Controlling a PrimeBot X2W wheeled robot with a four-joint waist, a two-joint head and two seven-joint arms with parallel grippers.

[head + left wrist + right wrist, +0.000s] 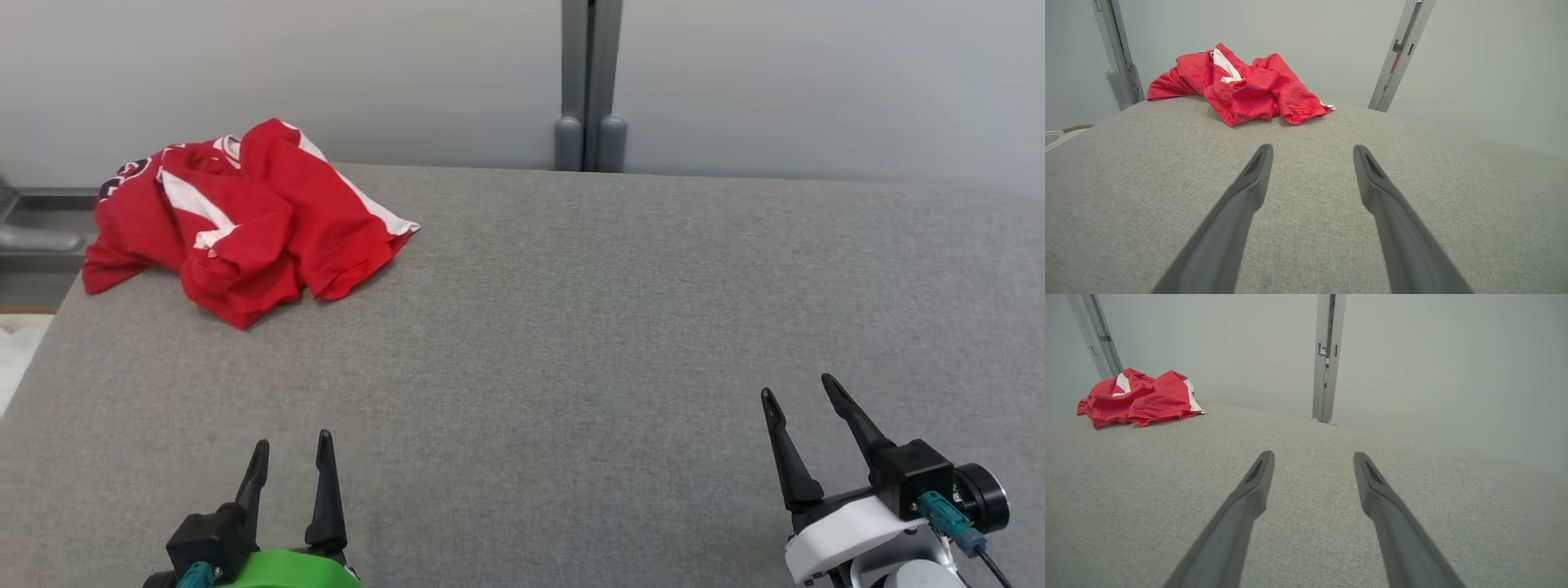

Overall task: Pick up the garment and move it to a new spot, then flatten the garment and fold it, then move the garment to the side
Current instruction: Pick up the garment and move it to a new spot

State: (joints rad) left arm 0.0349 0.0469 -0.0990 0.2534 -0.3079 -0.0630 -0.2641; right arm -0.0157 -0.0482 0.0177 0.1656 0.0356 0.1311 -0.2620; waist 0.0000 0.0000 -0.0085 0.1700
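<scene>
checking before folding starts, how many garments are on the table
1: a crumpled red garment with white stripes, at the far left corner of the table. Its folds could hide another piece.

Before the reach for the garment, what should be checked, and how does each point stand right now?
1. Left gripper open, empty: ok.
2. Right gripper open, empty: ok.
3. Garment lying on the table, apart from both grippers: ok.
4. Garment ahead of the left gripper's fingers in the left wrist view: ok.
5. Garment flat: not ok, it is a crumpled heap at the far left corner.
6. Garment wholly on the table: cannot tell, one end reaches the left edge.
</scene>
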